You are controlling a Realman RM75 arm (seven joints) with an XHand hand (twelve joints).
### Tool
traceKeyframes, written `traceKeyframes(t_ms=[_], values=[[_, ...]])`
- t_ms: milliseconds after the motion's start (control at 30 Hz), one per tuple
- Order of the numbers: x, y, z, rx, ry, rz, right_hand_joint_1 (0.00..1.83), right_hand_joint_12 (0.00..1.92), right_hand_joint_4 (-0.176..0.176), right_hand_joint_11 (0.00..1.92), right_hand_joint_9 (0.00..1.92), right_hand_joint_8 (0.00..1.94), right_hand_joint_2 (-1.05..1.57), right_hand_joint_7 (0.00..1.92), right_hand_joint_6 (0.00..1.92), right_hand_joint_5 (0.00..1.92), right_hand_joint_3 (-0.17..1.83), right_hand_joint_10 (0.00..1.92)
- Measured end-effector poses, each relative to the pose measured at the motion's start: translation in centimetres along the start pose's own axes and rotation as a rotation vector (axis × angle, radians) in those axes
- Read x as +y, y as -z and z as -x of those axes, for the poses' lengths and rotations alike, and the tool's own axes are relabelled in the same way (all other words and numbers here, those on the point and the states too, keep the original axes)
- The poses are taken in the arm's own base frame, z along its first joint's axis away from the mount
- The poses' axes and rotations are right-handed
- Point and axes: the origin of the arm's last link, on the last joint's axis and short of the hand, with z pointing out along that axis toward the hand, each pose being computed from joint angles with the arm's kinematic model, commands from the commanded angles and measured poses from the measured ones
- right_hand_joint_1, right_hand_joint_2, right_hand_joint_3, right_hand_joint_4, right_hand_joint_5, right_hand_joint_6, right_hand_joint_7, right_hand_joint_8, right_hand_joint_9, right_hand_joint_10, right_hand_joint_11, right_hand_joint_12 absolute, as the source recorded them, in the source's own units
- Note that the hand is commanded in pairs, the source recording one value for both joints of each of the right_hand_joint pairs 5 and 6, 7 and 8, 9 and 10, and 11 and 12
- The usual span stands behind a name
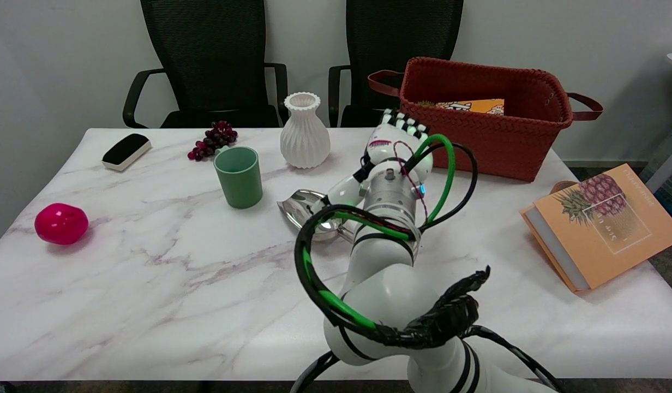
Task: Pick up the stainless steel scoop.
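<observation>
Head view puts the shiny stainless steel scoop (303, 210) near the middle of the white marble-patterned bench (150, 284), its bowl lying just right of the sage-green plastic cup (238, 177); the handle end runs under the white right arm and we cannot see it. Our black-and-white right hand (393, 147) sits above and beyond the scoop, with what looks like a thumb reaching down toward the bowl's rim. The fingers (404, 121) stand wide open, and nothing is pinched yet, though the wrist and its green and black cables cover the palm.

We judge this to be the approach to the grasp. To do it well we would bring the hand low over the handle, not the bowl, since polished steel is likely to slide under a glancing touch. We would close slowly, thumb against opposing fingers, then lift straight up, keeping clear of the cup.

Across the bench lie a glossy pink plastic ball (61, 222), a black-and-white board eraser (126, 151), a bunch of dark red grapes (213, 139), a ribbed white ceramic vase (304, 132), a woven rust-red basket (478, 117) with handles and an orange pineapple-printed book (603, 224). Behind stand two black mesh office chairs (210, 60) against a pale wall.
</observation>
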Motion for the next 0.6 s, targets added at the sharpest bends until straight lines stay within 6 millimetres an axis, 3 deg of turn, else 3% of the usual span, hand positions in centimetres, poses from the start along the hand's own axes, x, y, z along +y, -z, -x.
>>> traceKeyframes(t_ms=[600], values=[[0.6,2.0,2.9,-0.117,0.123,0.043,1.18,0.0,0.0,0.0,0.0,0.0,-0.52,0.0,0.03,0.03,0.86,0.0]])
